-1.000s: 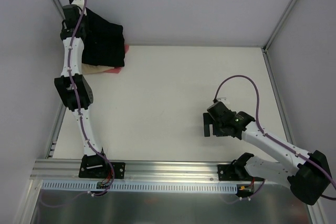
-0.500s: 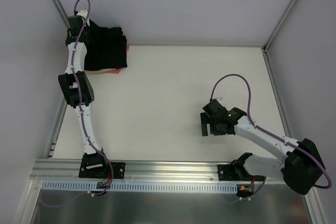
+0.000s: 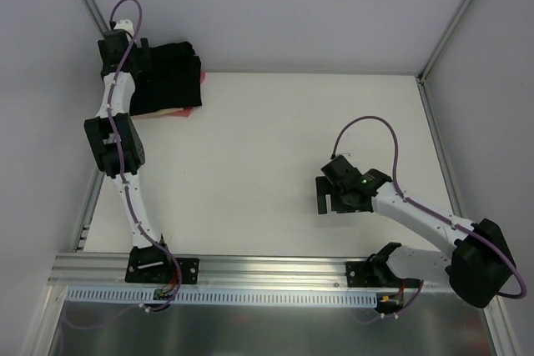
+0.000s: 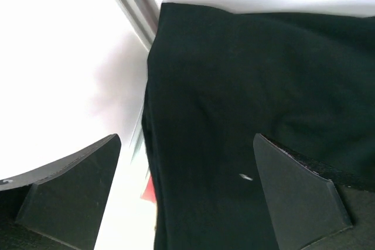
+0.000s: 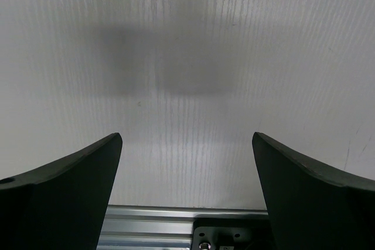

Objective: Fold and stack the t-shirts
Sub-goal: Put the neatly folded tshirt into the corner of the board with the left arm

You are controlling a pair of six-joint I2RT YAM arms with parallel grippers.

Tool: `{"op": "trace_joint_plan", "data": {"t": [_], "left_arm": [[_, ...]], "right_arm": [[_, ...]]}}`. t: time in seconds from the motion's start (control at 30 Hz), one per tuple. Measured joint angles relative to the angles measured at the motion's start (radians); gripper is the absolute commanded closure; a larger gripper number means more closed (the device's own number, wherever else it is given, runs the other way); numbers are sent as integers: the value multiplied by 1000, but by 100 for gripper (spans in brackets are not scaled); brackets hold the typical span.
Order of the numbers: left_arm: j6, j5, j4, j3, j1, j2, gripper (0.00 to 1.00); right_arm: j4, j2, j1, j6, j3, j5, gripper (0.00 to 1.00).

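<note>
The black t-shirt [image 3: 171,72] is lying folded atop the tan t-shirt [image 3: 155,112] and pink-red t-shirt [image 3: 187,112] at the counter's [image 3: 267,139] far left corner. The left jaws are hovering just above it, spread wide, grasping nothing. The right jaws are gaping empty over the counter's near right area.

black t-shirt [image 4: 246,98] soft matt cloth, table [image 5: 193,39] finely ribbed, matt, perhaps plastic, rail [image 3: 267,268] brushed metal
</note>
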Motion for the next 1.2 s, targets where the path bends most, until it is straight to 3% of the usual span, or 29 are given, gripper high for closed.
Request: {"op": "trace_joint_plan", "data": {"t": [0.23,0.4,0.53,0.67,0.87,1.03,1.2], "left_arm": [[-40,-24,86,-304,-106,-325,1],[-205,119,105,-438,-205,-619,1],[-262,162,83,-546,-359,-811,1],[-268,187,30,-766,-534,-1004,1],[-272,184,-78,-1104,-541,-1357,1],[-247,167,-93,-1305,-542,-1685,1],[-207,145,-60,-1508,-542,-1860,1]], "right_arm": [[7,-140,0,15,-31,-26,1],[-2,-278,5,21,-43,-41,1],[-43,-383,11,11,-29,-40,1],[-113,-492,11,-13,6,-26,1],[-182,-623,11,-46,56,-17,1],[-222,-639,11,-130,153,37,1],[-206,-605,11,-233,225,153,0]]}}
